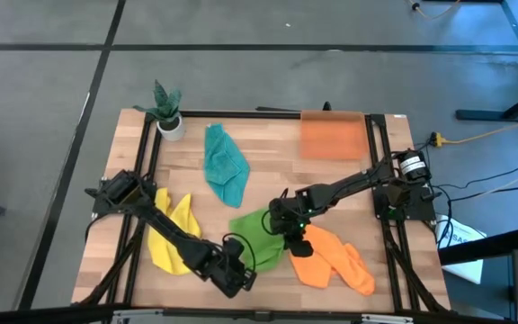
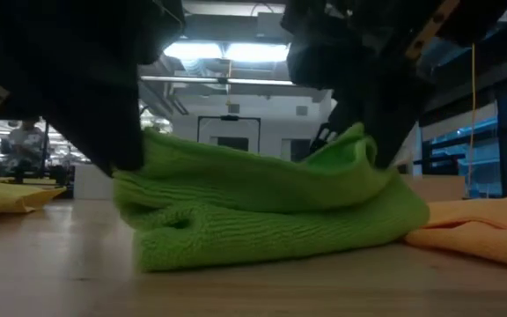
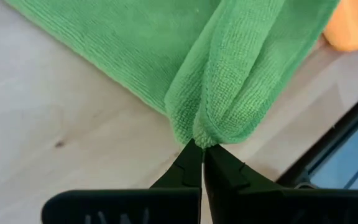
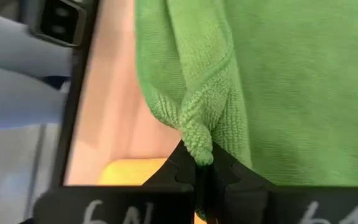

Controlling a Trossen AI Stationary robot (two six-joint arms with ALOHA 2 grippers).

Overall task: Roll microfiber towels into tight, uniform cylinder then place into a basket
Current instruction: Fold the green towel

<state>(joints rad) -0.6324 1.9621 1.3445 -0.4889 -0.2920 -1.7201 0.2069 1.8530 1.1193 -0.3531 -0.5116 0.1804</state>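
Both pincers clamp corners of the bright green towel (image 1: 261,236) at mid-table, left gripper (image 3: 199,147) and right gripper (image 4: 199,160) apparently on opposite edges; keep the tension even so the fold starts a tight roll, with the basket (image 1: 332,136) far behind.

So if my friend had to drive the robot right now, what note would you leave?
Left end effector: shut on the green towel, near the table's front edge.
Right end effector: shut on the same towel's other side.
Yellow towel, teal towel and orange towel lie loose on the table.
Basket at the back holds no towel.
Done: nothing rolled yet.
Left: roll all four, then basket them.
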